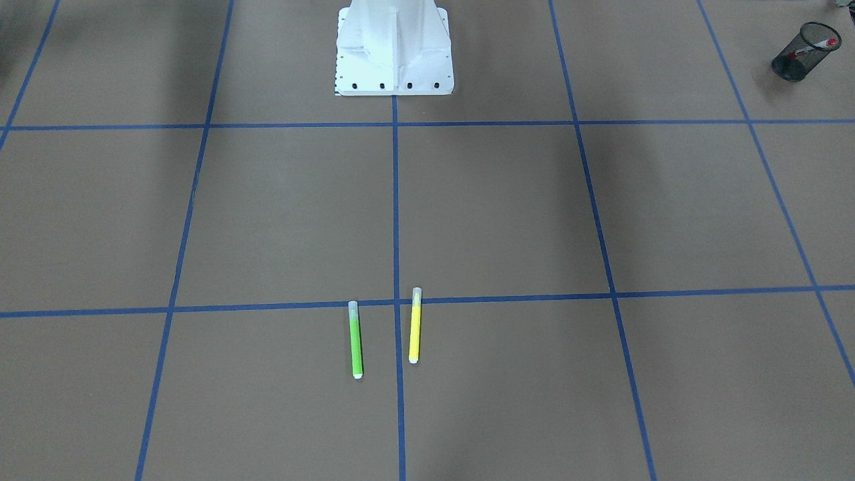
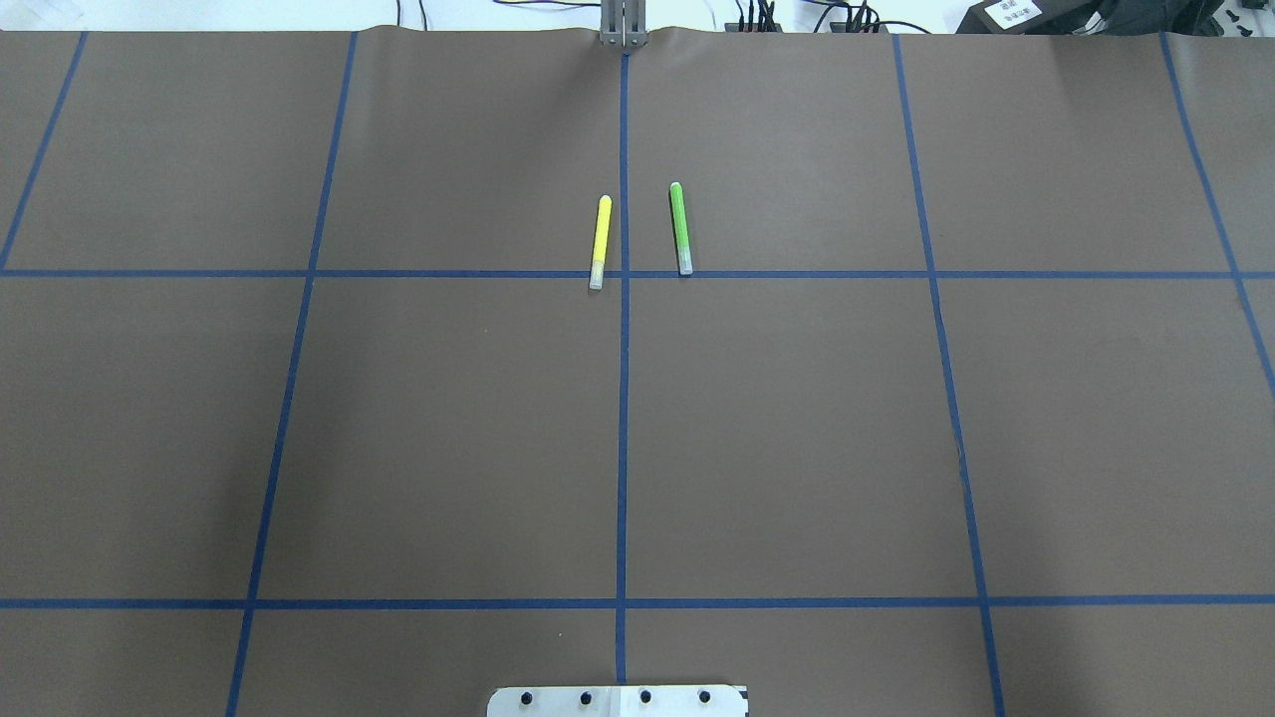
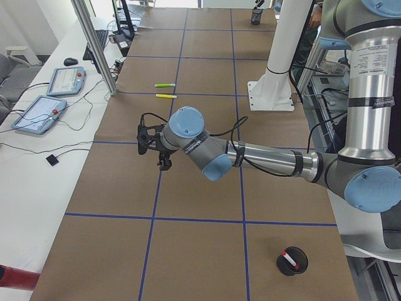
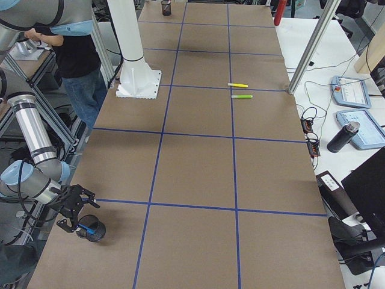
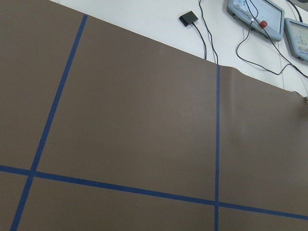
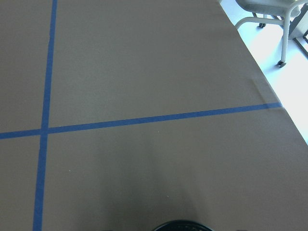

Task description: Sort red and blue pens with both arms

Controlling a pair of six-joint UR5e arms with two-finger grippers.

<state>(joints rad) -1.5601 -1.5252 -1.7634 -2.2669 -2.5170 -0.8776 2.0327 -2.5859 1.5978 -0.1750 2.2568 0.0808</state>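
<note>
1. Red pen (image 1: pixel 818 45) leans in a black mesh cup (image 1: pixel 791 63) near a table corner.
2. Blue pen (image 4: pixel 88 228) sits in a second cup (image 4: pixel 96 235) at the opposite end's edge, with the right gripper (image 4: pixel 71 212) just beside it.
3. The left gripper (image 3: pixel 160 150) hangs above bare table (image 3: pixel 200 194). Both grippers are open.
4. The green pen (image 2: pixel 680 227) and yellow pen (image 2: pixel 601 239) lie apart.

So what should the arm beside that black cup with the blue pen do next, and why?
Probably ease the right gripper up and away from the mesh cup. The blue pen seems to sit in it already, and the red pen is in the other cup. The jaws have let go, so it can rise.
</note>
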